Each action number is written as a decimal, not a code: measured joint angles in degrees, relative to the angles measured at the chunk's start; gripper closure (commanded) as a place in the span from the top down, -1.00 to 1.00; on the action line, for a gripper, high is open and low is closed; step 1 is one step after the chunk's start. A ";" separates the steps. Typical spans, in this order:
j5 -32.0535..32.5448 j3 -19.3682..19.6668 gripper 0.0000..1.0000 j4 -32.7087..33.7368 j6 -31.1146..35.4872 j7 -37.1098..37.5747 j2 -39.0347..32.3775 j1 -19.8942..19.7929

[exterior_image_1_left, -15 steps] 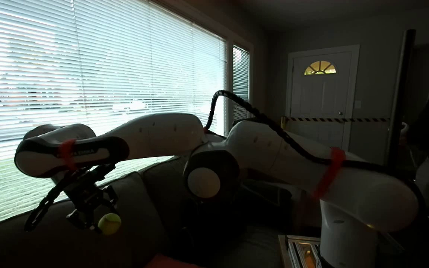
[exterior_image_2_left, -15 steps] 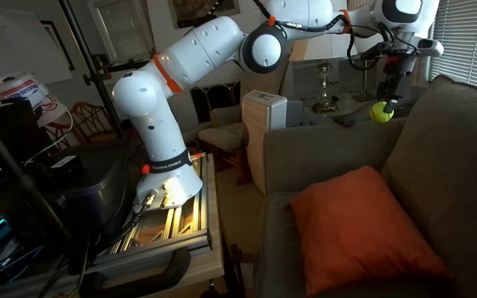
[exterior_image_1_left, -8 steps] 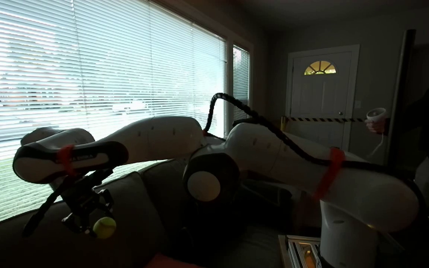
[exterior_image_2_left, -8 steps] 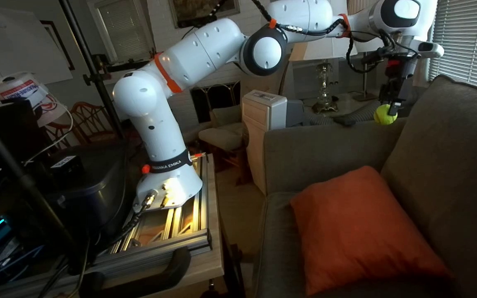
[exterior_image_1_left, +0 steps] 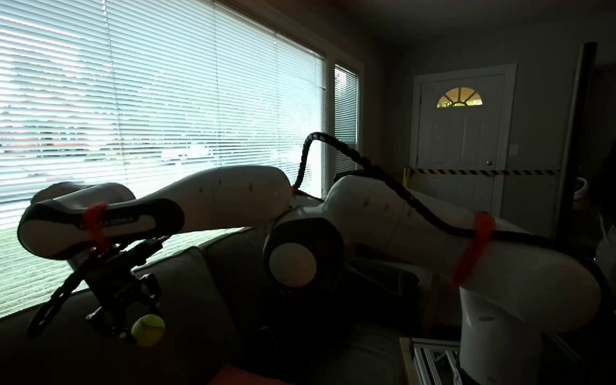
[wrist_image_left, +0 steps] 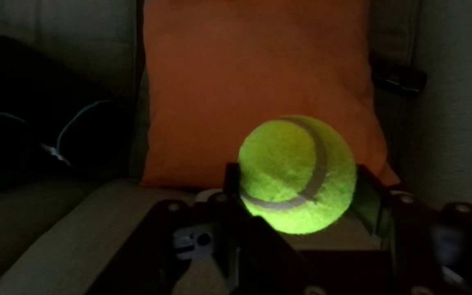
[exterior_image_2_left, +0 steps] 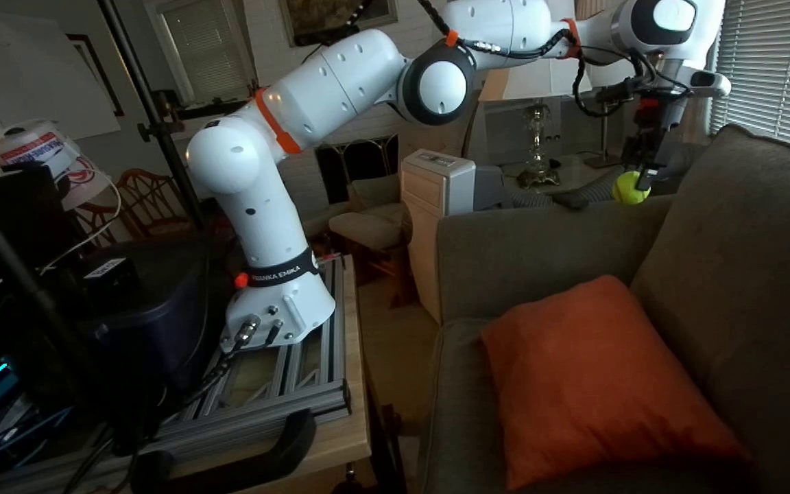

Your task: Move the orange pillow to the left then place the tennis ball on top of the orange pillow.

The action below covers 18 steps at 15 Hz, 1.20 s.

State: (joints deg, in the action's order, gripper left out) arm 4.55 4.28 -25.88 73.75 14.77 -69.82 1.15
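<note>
In both exterior views: tennis ball (exterior_image_2_left: 627,189) hangs higher than the orange pillow (exterior_image_2_left: 594,384), apart from it. Wrist view: gripper (wrist_image_left: 298,180) pinches the ball, pillow beyond. Judged step: ball placement; pillow shift presumably done. Next: centre over pillow, lower until touching, release gently.

A grey-brown couch (exterior_image_2_left: 539,257), orange pillow (exterior_image_2_left: 594,387) on its seat.

Fuzzy tennis ball (wrist_image_left: 281,164), matt cloth pillow (exterior_image_2_left: 601,384), smooth arm (exterior_image_2_left: 258,199)
</note>
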 measured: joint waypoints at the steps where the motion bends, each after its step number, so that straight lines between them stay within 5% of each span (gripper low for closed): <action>1: -0.91 -1.02 -0.16 0.00 -0.32 -1.45 0.38 -0.41; 11: -4.80 -6.83 -0.16 -0.07 -14.64 -22.81 5.50 -4.25; 15: -0.85 -4.23 -0.16 -0.16 -25.43 -25.13 6.38 -3.38; 18: 3.74 -0.66 -0.16 -3.71 -26.00 -24.06 7.06 -1.83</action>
State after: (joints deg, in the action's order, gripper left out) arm 8.28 3.62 -29.60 47.75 -9.30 -62.75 -0.67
